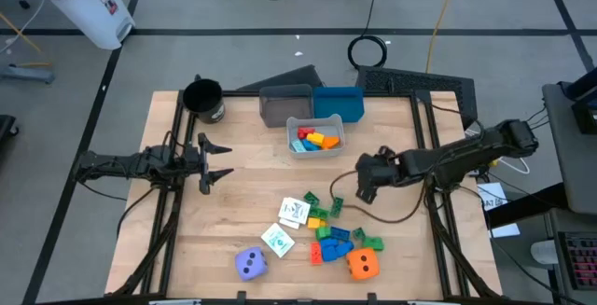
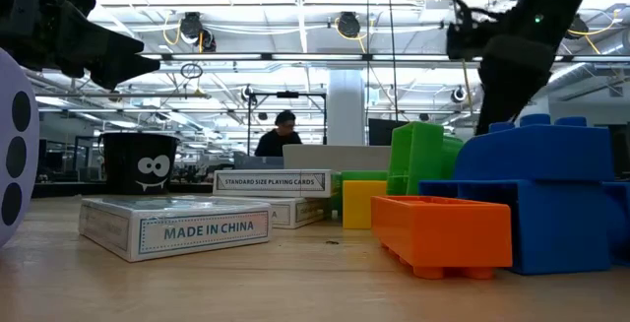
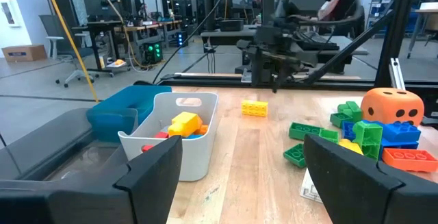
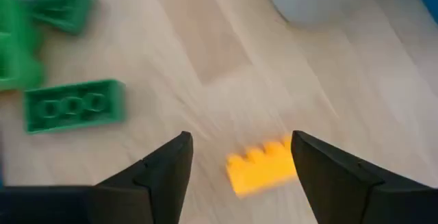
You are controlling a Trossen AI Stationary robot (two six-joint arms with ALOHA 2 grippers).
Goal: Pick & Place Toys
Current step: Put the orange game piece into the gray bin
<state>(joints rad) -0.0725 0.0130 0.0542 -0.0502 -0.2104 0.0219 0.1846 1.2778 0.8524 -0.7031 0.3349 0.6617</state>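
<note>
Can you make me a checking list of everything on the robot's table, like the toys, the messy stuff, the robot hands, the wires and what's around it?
Surface: wooden table, bare in the middle.
Job's things: blocks in the white bin; block pile at the near edge; yellow block alone on the wood; purple die; orange die; three card packs.
Clutter: black cup, grey bin, blue bin at the far edge.
Grippers: left gripper open, holding nothing, over the left side; right gripper open above the yellow block, not touching it.
Cables: one loops across the table from the right arm; coils on the floor.
Surroundings: white container, a person at desks.
</note>
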